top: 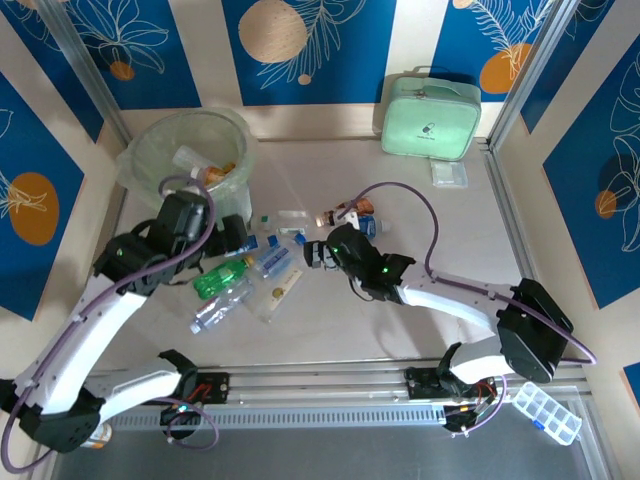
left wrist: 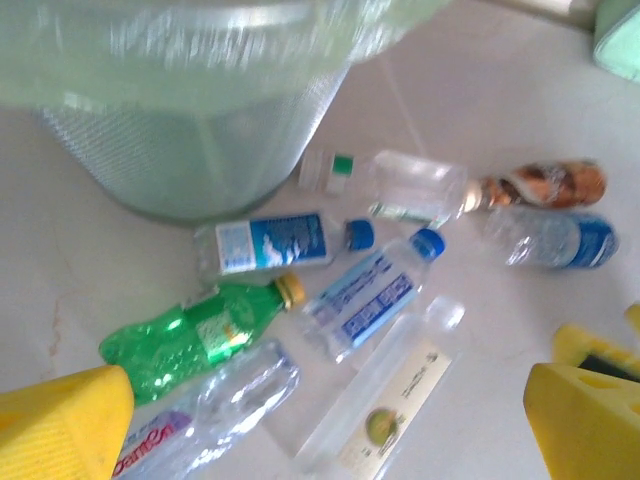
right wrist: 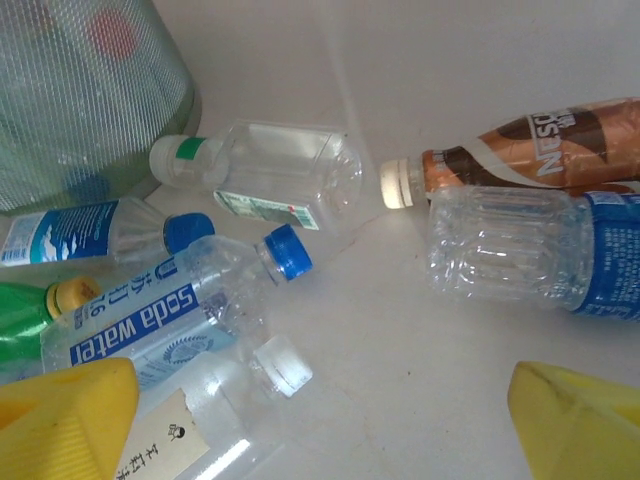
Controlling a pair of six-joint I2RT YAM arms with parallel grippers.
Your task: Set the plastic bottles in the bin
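- bin: round, translucent pale green, bag-lined, upright at the far left of the table; a few bottles already inside, details unclear.
- plastic bottles: loose cluster lying flat on the table, just in front of the bin and spreading right.
- green bottle: crushed, yellow cap, beside a clear crushed bottle with a red-lettered label.
- blue-label bottle: blue cap, nearest the bin's base.
- soda water bottle: blue cap, touching a long clear bottle with a cream label.
- square clear bottle: white cap with a green mark.
- brown-label bottle and blue-wrapped clear bottle: side by side at the right end of the cluster.
- left gripper: jaws spread wide, 2 yellow fingers far apart, holding nothing, above the cluster near the bin.
- right gripper: jaws wide apart, empty, over the cluster's right side.
- mint-green case: far edge of the table, well apart from the bottles.
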